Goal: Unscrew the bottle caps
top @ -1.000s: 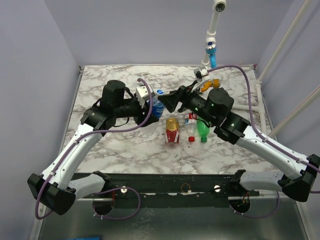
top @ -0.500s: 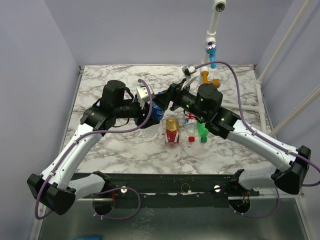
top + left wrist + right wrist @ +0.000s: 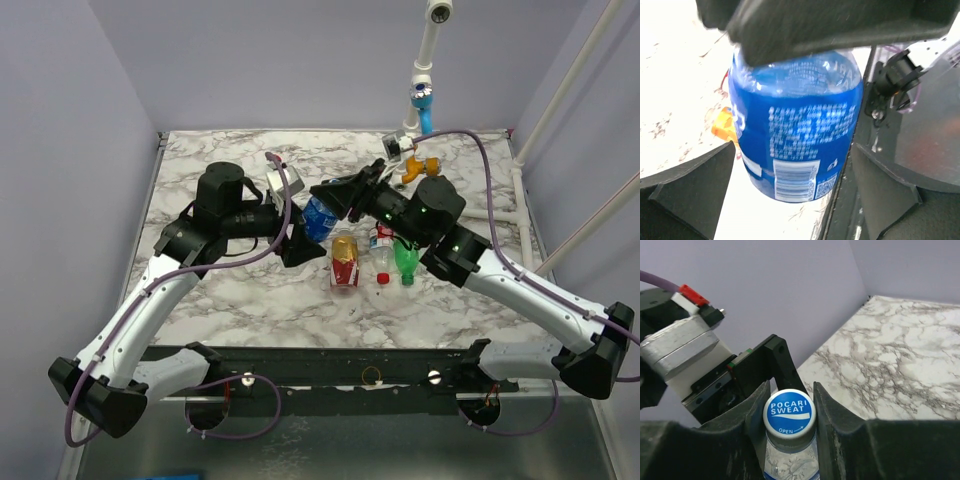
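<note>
1. Bluish-white cap: round, printed "POCARI SWEAT OPEN". In the right wrist view it sits low and centre, still on the neck of its bottle. It lies squarely between the two dark fingers of the right gripper, and both fingers press against its rim.
2. Blue-label bottle: clear, with a white barcode panel. It fills the middle of the left wrist view, with its upper end hidden under the right gripper's dark body along the top edge. In the top view it is tilted, at the centre of the frame where the two arms meet.
3. Left gripper: its fingers show at lower left and lower right of the left wrist view. They are open on either side of the bottle's body.
4. Three other bottles, just below and right of the held one in the top view, side by side. They are an amber bottle, a red-white label bottle with a red cap, and a green bottle. No gripper touches any of them.
5. Marble table: beneath all of the above.
6. Orange fitting: upper right of the table and well apart from the bottles. It also shows at the left of the held bottle in the left wrist view.
7. Blue fitting: on the white pipe, top right.
</note>
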Action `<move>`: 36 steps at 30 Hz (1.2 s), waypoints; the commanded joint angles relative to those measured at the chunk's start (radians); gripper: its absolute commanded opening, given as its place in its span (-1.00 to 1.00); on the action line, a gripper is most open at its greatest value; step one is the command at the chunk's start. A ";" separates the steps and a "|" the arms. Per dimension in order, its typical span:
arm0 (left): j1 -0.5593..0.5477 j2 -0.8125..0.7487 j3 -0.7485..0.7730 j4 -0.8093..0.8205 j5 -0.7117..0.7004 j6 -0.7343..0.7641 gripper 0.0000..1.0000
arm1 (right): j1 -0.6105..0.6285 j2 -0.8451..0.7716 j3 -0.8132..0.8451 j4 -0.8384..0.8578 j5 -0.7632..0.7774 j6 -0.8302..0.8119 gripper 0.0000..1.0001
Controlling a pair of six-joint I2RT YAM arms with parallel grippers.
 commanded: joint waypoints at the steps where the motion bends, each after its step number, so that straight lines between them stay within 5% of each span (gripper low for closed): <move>1: -0.004 -0.048 -0.046 0.141 0.097 -0.190 0.98 | -0.001 -0.057 -0.067 0.210 -0.007 0.066 -0.59; 7: -0.005 -0.036 -0.042 0.144 0.100 -0.147 0.89 | 0.001 -0.048 -0.074 0.250 -0.002 0.083 -0.62; 11: -0.004 -0.041 -0.059 0.143 0.083 -0.119 0.38 | 0.003 -0.063 -0.081 0.247 0.017 0.062 -0.61; 13: -0.004 -0.049 -0.068 0.142 0.055 -0.099 -0.08 | 0.003 -0.066 -0.079 0.233 0.026 0.054 -0.39; 15: -0.004 -0.056 -0.074 0.142 0.026 -0.089 -0.26 | 0.003 -0.063 -0.063 0.205 0.053 0.056 0.03; 17: -0.004 -0.061 -0.076 0.141 -0.006 -0.043 -0.28 | 0.003 -0.053 -0.027 0.157 0.091 0.068 0.34; 19: -0.004 -0.062 -0.078 0.141 -0.033 -0.010 -0.35 | 0.003 -0.031 0.031 0.076 0.133 0.081 0.44; 24: -0.004 -0.072 -0.083 0.142 -0.113 0.084 -0.39 | 0.003 0.054 0.195 -0.134 0.177 0.090 0.28; 36: -0.004 -0.062 -0.074 0.167 -0.159 0.059 -0.39 | 0.003 0.054 0.202 -0.178 0.124 0.113 0.15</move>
